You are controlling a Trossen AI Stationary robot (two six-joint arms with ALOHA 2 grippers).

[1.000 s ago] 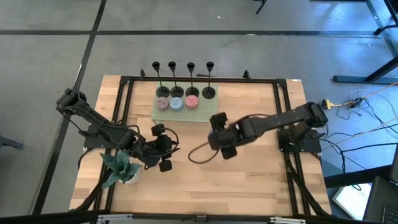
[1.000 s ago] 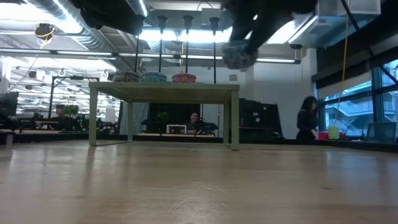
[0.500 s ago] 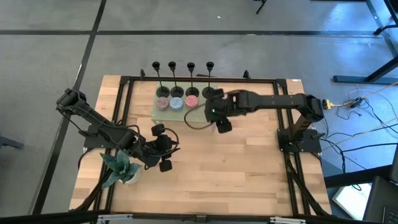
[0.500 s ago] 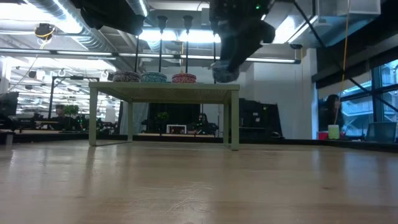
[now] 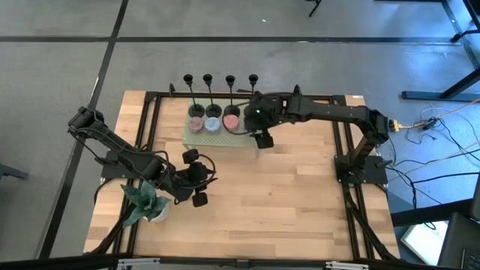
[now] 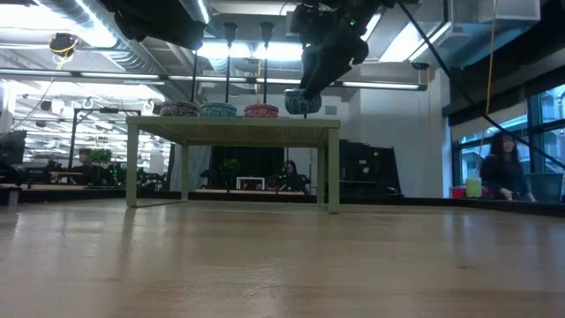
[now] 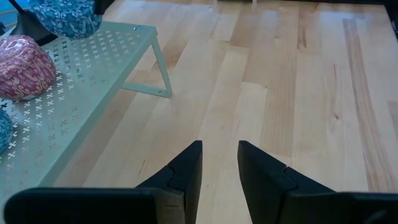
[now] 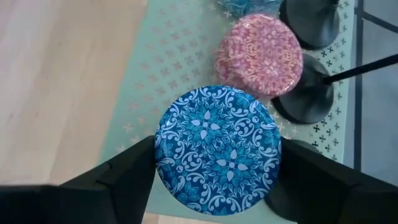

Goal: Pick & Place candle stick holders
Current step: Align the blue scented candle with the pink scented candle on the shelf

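The right gripper is shown clamped on a round blue patterned candle, gripped across its width between the two dark fingers, and is held above the near right corner of the pale green perforated stand. A pink candle lies just beyond on the stand, touching or nearly touching the round base of one candle stick holder; a second base is seen farther on. The four candle stick holders are ranged upright along the back edge of the stand, none grasped (the pictures show a candle in hand, not a holder). For a clean placement, the candle is best lowered flat onto the bare patch of stand beside the pink one, kept clear of the thin stems, and released only once seated. The left gripper waits high over the wooden table near a potted plant, its fingers slightly parted and empty.
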